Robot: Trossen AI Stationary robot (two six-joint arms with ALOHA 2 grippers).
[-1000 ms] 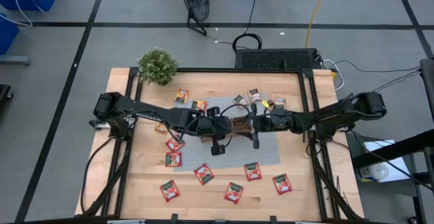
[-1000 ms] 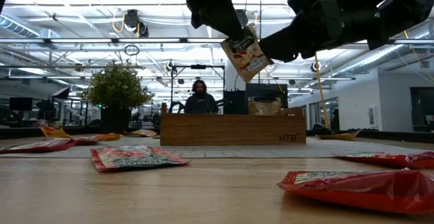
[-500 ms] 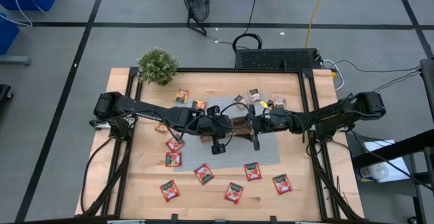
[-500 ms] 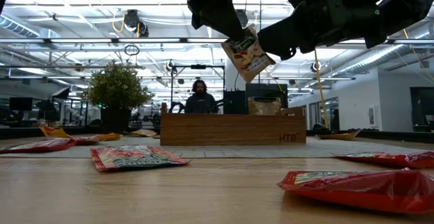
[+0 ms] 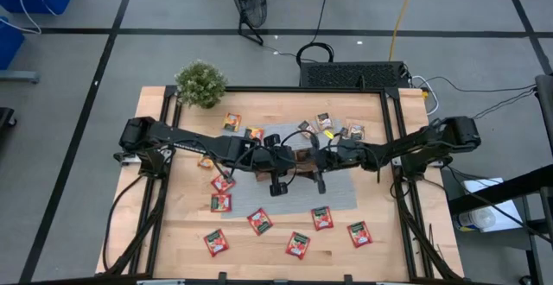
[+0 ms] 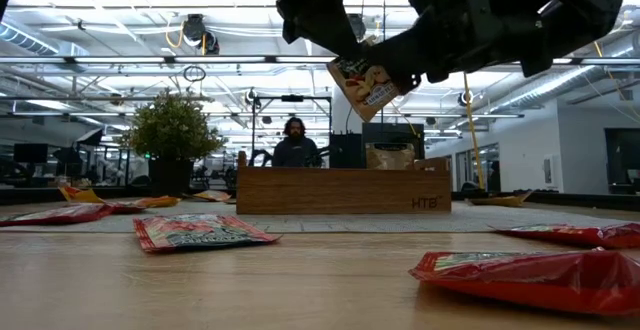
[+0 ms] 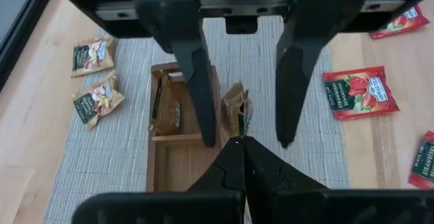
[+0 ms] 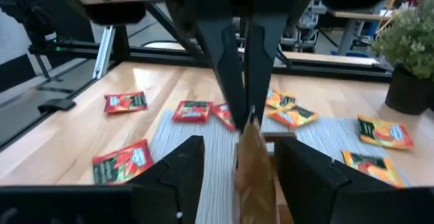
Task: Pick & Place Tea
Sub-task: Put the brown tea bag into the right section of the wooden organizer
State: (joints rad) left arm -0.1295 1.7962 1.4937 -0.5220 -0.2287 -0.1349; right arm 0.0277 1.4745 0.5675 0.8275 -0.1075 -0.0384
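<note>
My left gripper (image 7: 241, 142) holds a grey-brown tea sachet (image 6: 362, 78) in the air over the three-compartment wooden tray (image 5: 304, 157), which stands on a grey mat. My right gripper (image 8: 239, 149) comes in level from the table's right and is open. Its two fingers (image 7: 201, 95) stand on either side of the hanging sachet (image 8: 254, 166) without touching it. One compartment of the tray holds more grey-brown sachets (image 7: 165, 105). My left gripper pinches the sachet's upper edge (image 7: 239, 134) between its two fingertips, which slant down from the table's left. The sachet hangs below them, tilted, clear of the tray.
Several red sachets (image 5: 259, 221) lie along the table's near part. Orange-yellow (image 5: 232, 122) and grey-brown ones (image 5: 324, 121) lie beyond the tray. A potted plant (image 5: 200, 83) stands at the far left corner. A person (image 6: 293, 142) sits in the room behind.
My right gripper has gone toward the table's left, up to the hanging sachet, so its fingers now reach alongside it. My left gripper and the sachet have kept still.
</note>
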